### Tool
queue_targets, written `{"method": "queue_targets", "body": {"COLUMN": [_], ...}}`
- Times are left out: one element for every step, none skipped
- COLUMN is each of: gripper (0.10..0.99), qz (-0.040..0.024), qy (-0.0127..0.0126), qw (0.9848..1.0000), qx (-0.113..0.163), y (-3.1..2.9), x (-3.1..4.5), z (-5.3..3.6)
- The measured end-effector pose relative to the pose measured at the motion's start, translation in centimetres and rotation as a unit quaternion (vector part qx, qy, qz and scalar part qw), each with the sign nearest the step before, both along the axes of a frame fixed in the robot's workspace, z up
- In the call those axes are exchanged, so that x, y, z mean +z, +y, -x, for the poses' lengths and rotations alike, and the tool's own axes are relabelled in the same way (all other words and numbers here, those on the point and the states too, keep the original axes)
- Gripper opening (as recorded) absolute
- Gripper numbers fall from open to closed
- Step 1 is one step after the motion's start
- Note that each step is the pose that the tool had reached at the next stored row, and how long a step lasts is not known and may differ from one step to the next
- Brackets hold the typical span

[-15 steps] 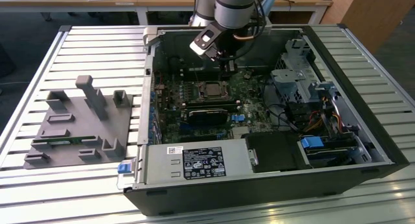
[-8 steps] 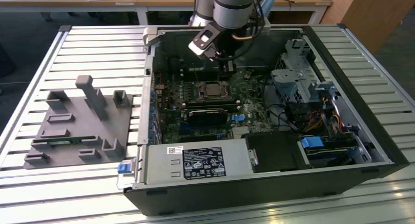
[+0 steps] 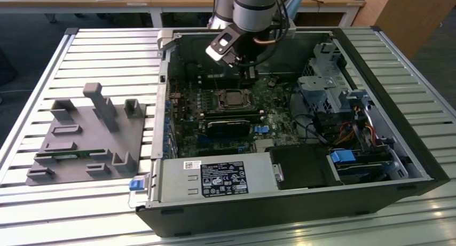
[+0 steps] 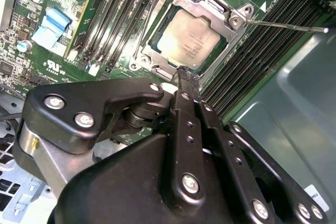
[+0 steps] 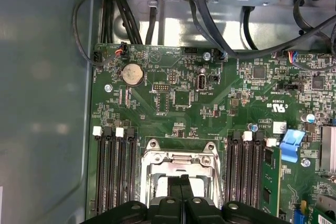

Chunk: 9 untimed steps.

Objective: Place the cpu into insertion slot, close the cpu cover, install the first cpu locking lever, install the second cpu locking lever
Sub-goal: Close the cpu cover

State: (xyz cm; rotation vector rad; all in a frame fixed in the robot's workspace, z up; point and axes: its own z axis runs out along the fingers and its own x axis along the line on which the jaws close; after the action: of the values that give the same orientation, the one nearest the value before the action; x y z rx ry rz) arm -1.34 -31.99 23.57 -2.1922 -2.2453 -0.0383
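Observation:
The cpu (image 4: 188,37), a silvery square chip, lies seated in the insertion slot (image 4: 148,51) on the green board. The cpu cover (image 4: 211,7), a silvery frame, lies flat around it. A thin metal locking lever (image 4: 286,24) sticks out sideways from one socket corner, over the memory slots. My gripper (image 4: 187,73) is shut with nothing between its fingers, its tips just off the socket's edge. In the exterior view my gripper (image 3: 249,77) hangs inside the open computer case, a little above and behind the cpu (image 3: 232,98). In the first wrist view the shut fingertips (image 5: 180,180) sit over the cover (image 5: 153,160).
Long black memory slots (image 5: 114,171) flank the socket on both sides. A black finned card (image 3: 228,126), the power supply (image 3: 213,179) and a drive cage (image 3: 328,91) fill the case. Black cables (image 5: 199,14) run along the case wall. A grey fixture (image 3: 85,134) sits on the table at the exterior view's left.

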Motion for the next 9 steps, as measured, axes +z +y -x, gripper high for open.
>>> {"method": "queue_targets", "body": {"gripper": [0.106, 0.106, 0.106, 0.106, 0.106, 0.106, 0.106, 0.106, 0.106], "qz": [0.0000, 0.0000, 0.0000, 0.0000, 0.0000, 0.0000, 0.0000, 0.0000, 0.0000], "qy": [0.0000, 0.0000, 0.0000, 0.0000, 0.0000, 0.0000, 0.0000, 0.0000, 0.0000], "qw": [1.0000, 1.0000, 1.0000, 1.0000, 1.0000, 1.0000, 1.0000, 1.0000, 1.0000], "qx": [0.000, 0.000, 0.000, 0.000, 0.000, 0.000, 0.000, 0.000, 0.000], "y": [0.00, 0.00, 0.00, 0.00, 0.00, 0.00, 0.00, 0.00, 0.00], "x": [0.00, -0.01, -0.01, -0.02, -0.02, -0.03, -0.03, -0.04, -0.05], "z": [0.04, 0.07, 0.11, 0.14, 0.19, 0.24, 0.30, 0.35, 0.40]}}
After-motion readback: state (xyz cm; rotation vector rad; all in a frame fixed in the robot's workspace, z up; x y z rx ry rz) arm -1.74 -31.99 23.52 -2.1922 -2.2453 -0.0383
